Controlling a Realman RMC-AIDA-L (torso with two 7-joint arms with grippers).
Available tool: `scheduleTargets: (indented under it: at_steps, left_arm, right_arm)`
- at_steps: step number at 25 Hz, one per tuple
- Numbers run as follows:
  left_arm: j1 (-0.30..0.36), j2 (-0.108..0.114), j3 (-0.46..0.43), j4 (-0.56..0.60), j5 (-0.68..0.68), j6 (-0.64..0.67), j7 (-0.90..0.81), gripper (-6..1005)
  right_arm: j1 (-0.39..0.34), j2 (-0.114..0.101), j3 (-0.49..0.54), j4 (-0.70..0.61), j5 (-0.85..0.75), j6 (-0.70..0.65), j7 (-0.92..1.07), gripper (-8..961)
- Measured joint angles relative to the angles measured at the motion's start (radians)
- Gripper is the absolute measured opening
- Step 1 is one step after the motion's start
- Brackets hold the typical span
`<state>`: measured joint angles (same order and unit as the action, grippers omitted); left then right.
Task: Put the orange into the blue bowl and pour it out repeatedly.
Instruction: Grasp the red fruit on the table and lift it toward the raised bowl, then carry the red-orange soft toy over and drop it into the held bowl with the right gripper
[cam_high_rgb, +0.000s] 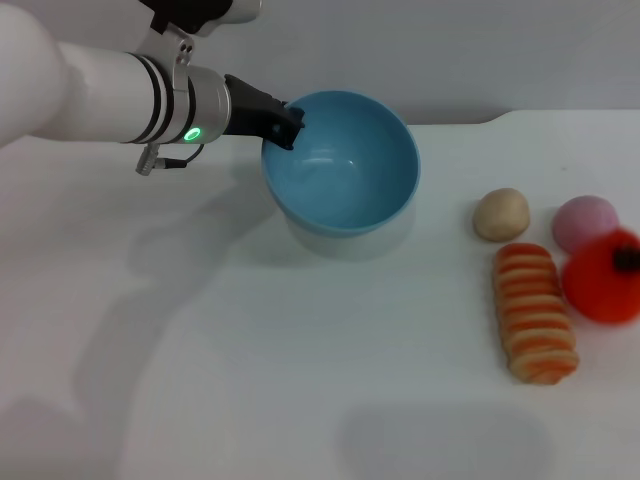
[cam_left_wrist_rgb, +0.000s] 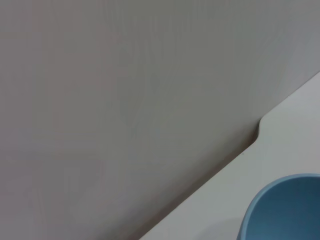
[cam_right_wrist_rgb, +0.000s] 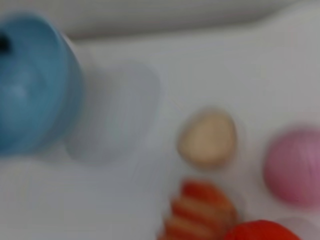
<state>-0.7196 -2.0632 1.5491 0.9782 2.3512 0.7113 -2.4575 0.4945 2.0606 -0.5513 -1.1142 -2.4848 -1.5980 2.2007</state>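
Observation:
The blue bowl (cam_high_rgb: 345, 165) hangs tilted a little above the white table at the back centre, its opening facing forward and nothing inside it. My left gripper (cam_high_rgb: 285, 125) is shut on the bowl's far-left rim. A part of the bowl's rim (cam_left_wrist_rgb: 285, 210) shows in the left wrist view. The orange (cam_high_rgb: 600, 285) is held in my right gripper above the table at the far right, by the striped bread roll (cam_high_rgb: 535, 310). In the right wrist view the orange (cam_right_wrist_rgb: 260, 231) and the bowl (cam_right_wrist_rgb: 30, 85) show, blurred. The tip of my right gripper appears at the right edge of the head view.
A beige rounded piece (cam_high_rgb: 500, 213) and a pink ball (cam_high_rgb: 583, 220) lie just behind the bread roll and the orange. The table's back edge has a step (cam_high_rgb: 500, 118) behind the bowl, with a grey wall beyond.

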Motion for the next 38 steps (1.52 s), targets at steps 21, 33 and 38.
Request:
scheduleTargets:
  at_steps: [21,33,38]
  left_arm:
    - [-0.034,-0.008,0.142,0.005,-0.022,-0.001,-0.047,-1]
    - [-0.029,-0.008,0.153,0.006,-0.023,-0.003,-0.048,0]
    - [-0.025,-0.007,0.154,0.006,-0.023,-0.005,-0.047,-1]
  right_arm:
    - [0.174,0.004,-0.279,-0.106,0.316,-0.013,-0.001,67]
    - [0.202,0.004,-0.330,-0.027,0.315,0.031,-0.001,148]
    - [0.166,0.004,-0.283,-0.062,0.351,0.047,0.000,232]
